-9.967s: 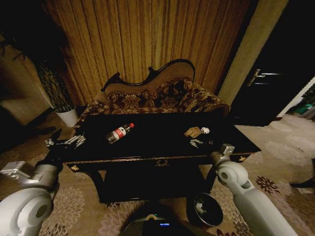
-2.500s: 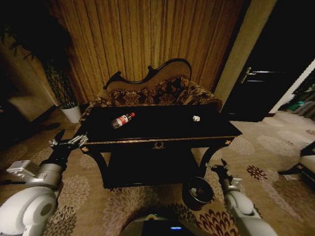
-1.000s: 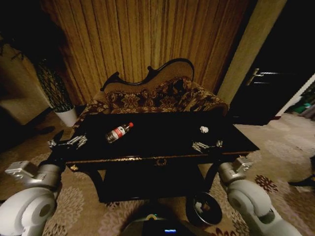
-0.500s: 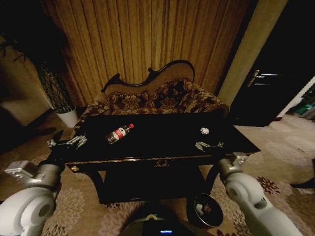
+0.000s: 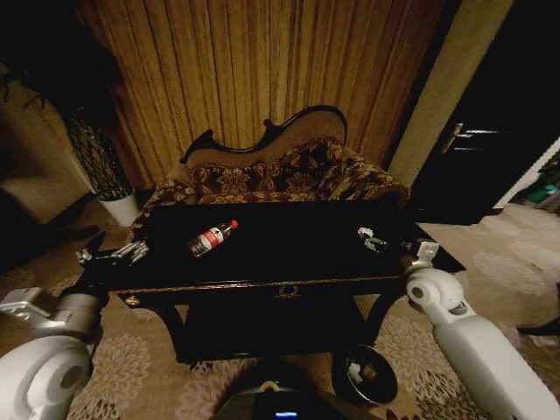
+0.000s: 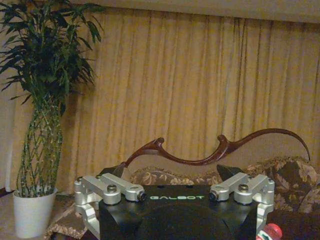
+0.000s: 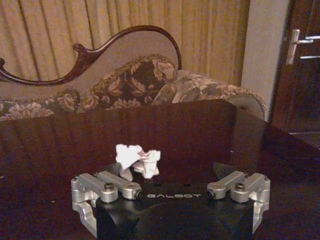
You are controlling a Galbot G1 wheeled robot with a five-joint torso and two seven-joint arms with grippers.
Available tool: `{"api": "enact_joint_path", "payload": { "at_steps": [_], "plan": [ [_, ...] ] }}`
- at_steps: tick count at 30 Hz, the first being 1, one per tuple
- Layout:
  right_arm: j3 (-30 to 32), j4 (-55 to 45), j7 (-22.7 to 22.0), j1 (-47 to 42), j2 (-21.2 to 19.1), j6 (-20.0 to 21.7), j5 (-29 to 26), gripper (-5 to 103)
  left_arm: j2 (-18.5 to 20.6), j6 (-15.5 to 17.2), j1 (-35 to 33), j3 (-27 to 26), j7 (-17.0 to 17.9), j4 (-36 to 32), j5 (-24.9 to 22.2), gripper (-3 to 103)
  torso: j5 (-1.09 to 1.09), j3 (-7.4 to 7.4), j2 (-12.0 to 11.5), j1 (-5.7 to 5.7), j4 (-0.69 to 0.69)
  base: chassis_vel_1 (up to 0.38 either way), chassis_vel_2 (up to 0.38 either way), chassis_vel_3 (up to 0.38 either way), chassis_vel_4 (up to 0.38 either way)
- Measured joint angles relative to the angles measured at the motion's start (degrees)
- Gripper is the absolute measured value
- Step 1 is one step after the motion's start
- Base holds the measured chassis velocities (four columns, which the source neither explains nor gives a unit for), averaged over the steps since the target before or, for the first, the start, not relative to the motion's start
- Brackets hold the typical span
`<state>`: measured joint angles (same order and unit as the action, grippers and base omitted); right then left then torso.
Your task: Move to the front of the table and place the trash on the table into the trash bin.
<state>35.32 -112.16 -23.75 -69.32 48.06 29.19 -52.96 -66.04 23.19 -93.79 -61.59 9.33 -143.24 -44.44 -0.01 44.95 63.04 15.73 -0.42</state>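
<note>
The right gripper (image 7: 171, 192) hovers low over the desk (image 7: 200, 130), fingers (image 7: 107, 190) spread; the white wad (image 7: 138, 160) lies just ahead, nearer one finger.

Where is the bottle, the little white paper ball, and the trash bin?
bottle (image 5: 211, 238), head view, on its red-white label.
white paper ball (image 7: 137, 161), right wrist view, on its crumpled middle.
trash bin (image 5: 382, 390), head view, on its dark rim.

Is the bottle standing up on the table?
No, the bottle lies on its side on the black table, its red cap pointing toward the sofa.
</note>
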Motion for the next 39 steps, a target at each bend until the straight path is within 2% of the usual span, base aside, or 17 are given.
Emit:
{"api": "enact_joint_path", "payload": {
  "at_steps": [7,16,39],
  "plan": [
    [-1.01,2.01,0.19,1.5,0.67,-0.1,-0.91,100,0.06,-0.02,-0.33,-0.21,-0.08,0.0,0.0,100,0.02,0.0,0.0,0.0,0.01,0.0,0.0,0.0,0.0],
    [-0.99,-1.3,0.39,0.74,0.64,-0.29,-1.22,100,-0.17,-0.09,-0.3,0.05,-0.15,0.0,0.15,100,-0.01,-0.01,0.0,0.0,0.0,0.0,0.0,0.0,0.0],
    [-8.07,4.03,0.55,8.53,0.66,-0.77,1.3,101,-0.7,-0.44,-0.57,-0.84,-0.93,0.0,0.2,100,0.01,0.0,0.0,0.0,0.01,0.0,0.0,0.0,0.0]
  ]
}}
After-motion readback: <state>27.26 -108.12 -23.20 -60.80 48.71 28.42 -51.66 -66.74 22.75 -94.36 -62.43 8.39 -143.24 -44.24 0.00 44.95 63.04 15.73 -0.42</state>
